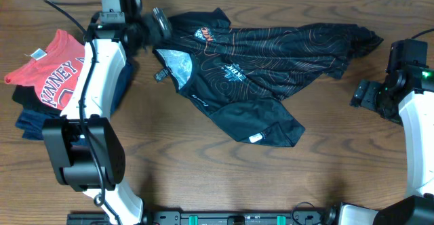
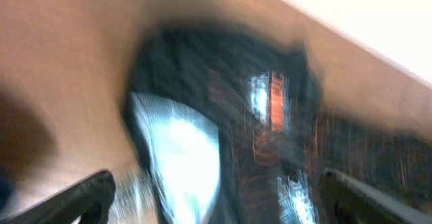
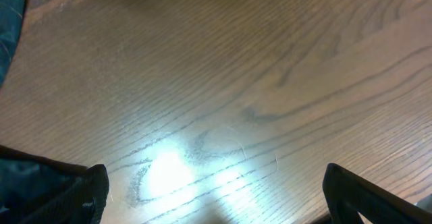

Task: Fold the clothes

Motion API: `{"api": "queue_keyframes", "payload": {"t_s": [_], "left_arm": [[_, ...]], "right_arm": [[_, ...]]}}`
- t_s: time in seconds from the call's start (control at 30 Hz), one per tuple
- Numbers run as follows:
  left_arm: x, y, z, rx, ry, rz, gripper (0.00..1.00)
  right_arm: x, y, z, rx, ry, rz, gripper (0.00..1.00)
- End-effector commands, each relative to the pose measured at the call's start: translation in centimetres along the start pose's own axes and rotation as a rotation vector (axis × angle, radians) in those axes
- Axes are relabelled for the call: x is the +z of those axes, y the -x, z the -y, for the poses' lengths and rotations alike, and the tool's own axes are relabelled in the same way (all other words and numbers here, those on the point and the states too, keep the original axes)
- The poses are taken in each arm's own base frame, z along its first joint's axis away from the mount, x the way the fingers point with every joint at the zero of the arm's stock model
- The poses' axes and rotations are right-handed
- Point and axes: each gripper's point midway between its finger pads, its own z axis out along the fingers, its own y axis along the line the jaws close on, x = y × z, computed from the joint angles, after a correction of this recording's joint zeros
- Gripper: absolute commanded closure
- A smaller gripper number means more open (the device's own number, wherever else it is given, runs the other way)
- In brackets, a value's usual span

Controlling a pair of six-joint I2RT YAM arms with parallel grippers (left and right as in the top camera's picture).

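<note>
Overhead view of a wood-grain bench [image 1: 203, 177] with two arms. The jersey [image 1: 271, 55] lies unfolded and rumpled across the far middle of the bench, its collar end to the left and one sleeve trailing off to the right. The fabric is black and slick, covered with thin orange contour lines, and it carries a small orange logo [image 1: 203, 34] near the collar and white lettering [image 1: 234, 69] at mid-chest. A pale, glossy inner panel [image 1: 180, 66] shows at the neck opening, and a small white tag [image 1: 256, 138] sits near the lower hem. The left tool [image 1: 159, 23] hangs at the collar end. Its wrist view is blurred, but the two dark fingers [image 2: 94, 193] stand wide apart at the lower corners of the picture, with nothing between them, above the jersey [image 2: 270, 116] and its pale panel [image 2: 175, 150]. The right tool [image 1: 359, 93] is near the right edge, apart from the sleeve. Its wrist view shows the fingers [image 3: 364, 197] spread wide over bare, glossy bench [image 3: 270, 62] with a wavy grain. At the left edge a red T-shirt [image 1: 51, 69] with white letters lies crumpled on a navy shirt [image 1: 34, 120], and the left arm's white link partly covers both.
</note>
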Motion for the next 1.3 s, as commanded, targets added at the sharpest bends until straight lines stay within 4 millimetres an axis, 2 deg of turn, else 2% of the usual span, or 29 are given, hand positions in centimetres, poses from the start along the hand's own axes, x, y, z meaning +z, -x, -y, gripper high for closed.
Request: {"api": "queue_keyframes", "payload": {"t_s": [0.0, 0.13, 0.27, 0.37, 0.63, 0.8, 1.0, 1.2, 1.27], "left_arm": [[0.4, -7.0, 1.6, -0.032, -0.056, -0.279, 0.02], [-1.0, -13.3, 1.4, -0.01, 0.023, -0.507, 0.02], [-1.6, -17.6, 2.0, 0.021, 0.074, -0.641, 0.02], [-1.0, -20.3, 2.6, 0.045, 0.096, -0.69, 0.02], [2.7, -27.3, 3.4, 0.028, 0.137, -0.728, 0.01], [4.7, -29.6, 4.2, 0.076, 0.093, -0.698, 0.04], [6.7, -30.2, 5.7, 0.165, 0.062, -0.596, 0.11], [7.4, -31.4, 5.6, 0.142, 0.108, -0.568, 0.21], [7.5, -31.4, 5.3, 0.13, 0.128, -0.563, 0.3]], "right_arm": [[-0.4, 0.4, 0.5, 0.033, -0.006, 0.018, 0.01], [-0.4, 0.5, 0.5, 0.034, -0.005, 0.021, 0.01], [-0.4, 0.7, 0.5, 0.035, -0.003, 0.027, 0.01], [-0.4, 0.7, 0.5, 0.035, -0.003, 0.028, 0.01], [-0.4, 0.5, 0.5, 0.033, -0.005, 0.02, 0.01], [-0.4, 0.5, 0.5, 0.034, -0.005, 0.022, 0.01], [-0.4, 0.6, 0.5, 0.034, -0.004, 0.024, 0.01], [-0.4, 0.6, 0.5, 0.03, -0.004, 0.025, 0.01], [-0.4, 0.6, 0.5, 0.031, -0.004, 0.025, 0.01]]}}
